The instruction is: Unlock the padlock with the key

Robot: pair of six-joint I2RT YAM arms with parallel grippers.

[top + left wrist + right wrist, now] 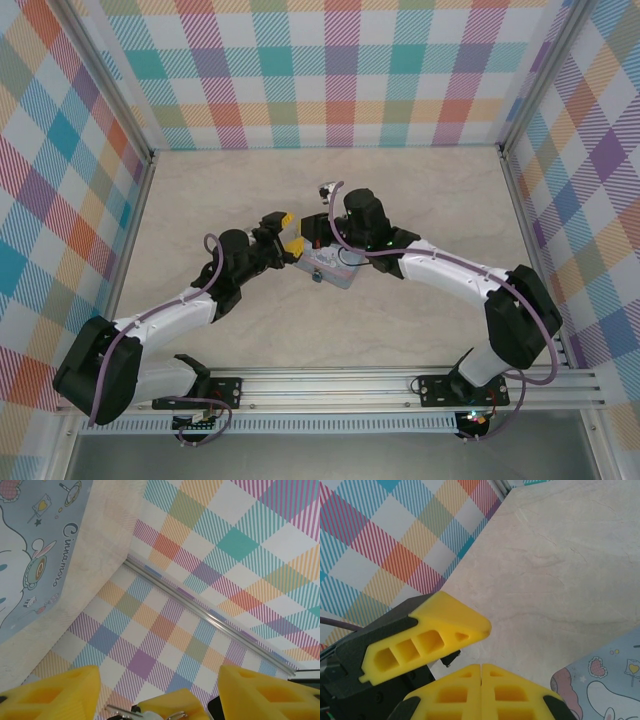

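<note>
tiny dark padlock [316, 277], a mere speck at the middle of the near side of the pale blue tin [338, 267], touching its edge, shackle too small to make out, key [131, 711] a thin silvery-grey sliver low in the left wrist view, mostly cropped, orientation unclear

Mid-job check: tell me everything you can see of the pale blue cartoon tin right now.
The blue tin is a pale blue box printed with cartoon figures, hearts, stars and script lettering starting "Cinamoro". Its surface looks like smooth painted metal. It lies on the beige table, set diagonally near the middle, between the two arms. The left pincer is open just beyond its upper-left end; it does not touch the tin.
</note>
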